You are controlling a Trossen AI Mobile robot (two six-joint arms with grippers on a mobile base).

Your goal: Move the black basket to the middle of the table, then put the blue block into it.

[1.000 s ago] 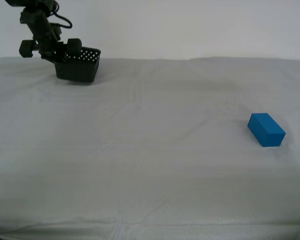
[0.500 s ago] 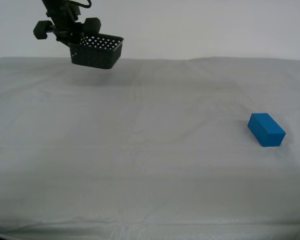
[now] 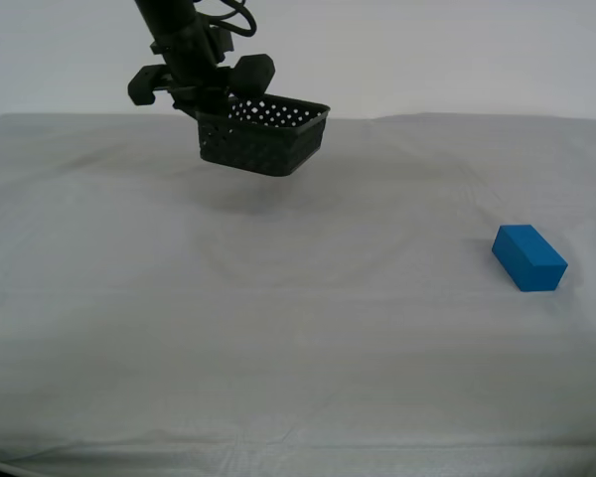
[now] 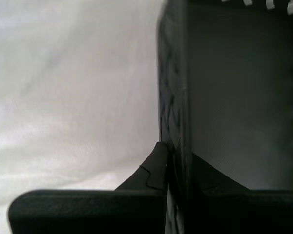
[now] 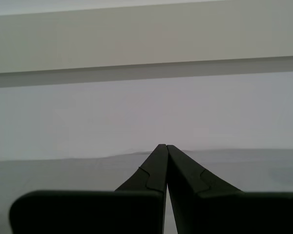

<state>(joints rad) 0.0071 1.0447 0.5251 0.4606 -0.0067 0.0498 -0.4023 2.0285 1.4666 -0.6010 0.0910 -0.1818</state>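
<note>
The black basket (image 3: 263, 134) hangs in the air above the far left-centre of the table (image 3: 278, 328), tilted a little. My second gripper (image 3: 211, 99) is shut on its rim at the exterior view's left end. In the second wrist view the basket wall (image 4: 173, 97) stands clamped between the fingers of that gripper (image 4: 172, 161). The blue block (image 3: 528, 257) lies on the cloth at the exterior view's right, far from the basket. My first gripper (image 5: 166, 148) is shut and empty, facing a plain wall; it does not show in the exterior view.
A white-grey cloth covers the whole table. The far table edge (image 3: 457, 117) meets a plain pale wall. The basket's shadow (image 3: 268, 204) falls on the cloth below it. Nothing else stands on the table.
My second gripper has lifted the basket off the far left corner and carried it rightward and nearer, toward the middle. The blue block has not moved.
</note>
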